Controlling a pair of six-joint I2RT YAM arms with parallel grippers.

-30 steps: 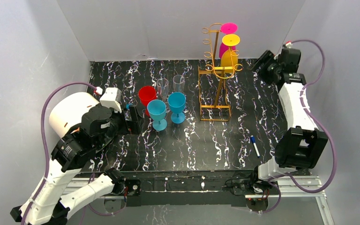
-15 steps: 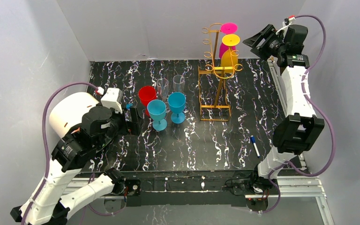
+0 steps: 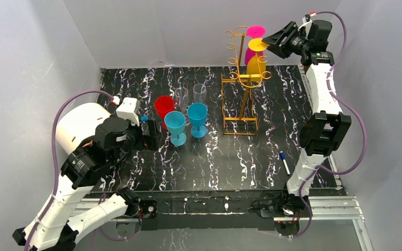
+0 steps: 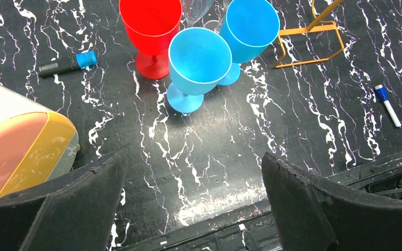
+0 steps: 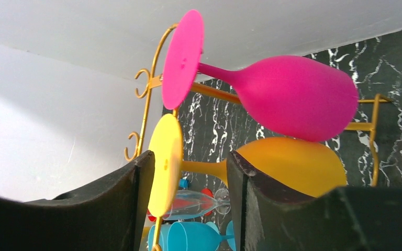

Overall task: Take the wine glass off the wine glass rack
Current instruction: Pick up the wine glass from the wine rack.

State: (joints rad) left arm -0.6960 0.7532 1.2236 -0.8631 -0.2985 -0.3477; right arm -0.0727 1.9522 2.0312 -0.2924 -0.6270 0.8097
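- Two jaws spread wide, with nothing between them, are shown on the left gripper (image 3: pixel 149 137), which is held at 9 o'clock of the table (image 3: pixel 230 167). Bare marble lies ahead of it.
- Five vessels are crowded at 11 o'clock: a red cup (image 3: pixel 163 107), a light blue cup (image 3: pixel 175 125), a deeper blue cup (image 3: pixel 197 116) and two clear glasses (image 3: pixel 182 97). A narrow lane is left beside the rack.
- The wine glass rack (image 3: pixel 243 78) is stood at 1 o'clock, near the far edge. A pink wine glass (image 5: pixel 293 97) and a yellow wine glass (image 5: pixel 293 162) are hung upside down from its top.
- A marker (image 3: pixel 284 162) is laid at 4 o'clock, near the right edge.
- The right gripper (image 5: pixel 188 204) is held high at 1 o'clock. Its jaws are partly apart, set above and below the yellow glass's foot. Contact cannot be told.
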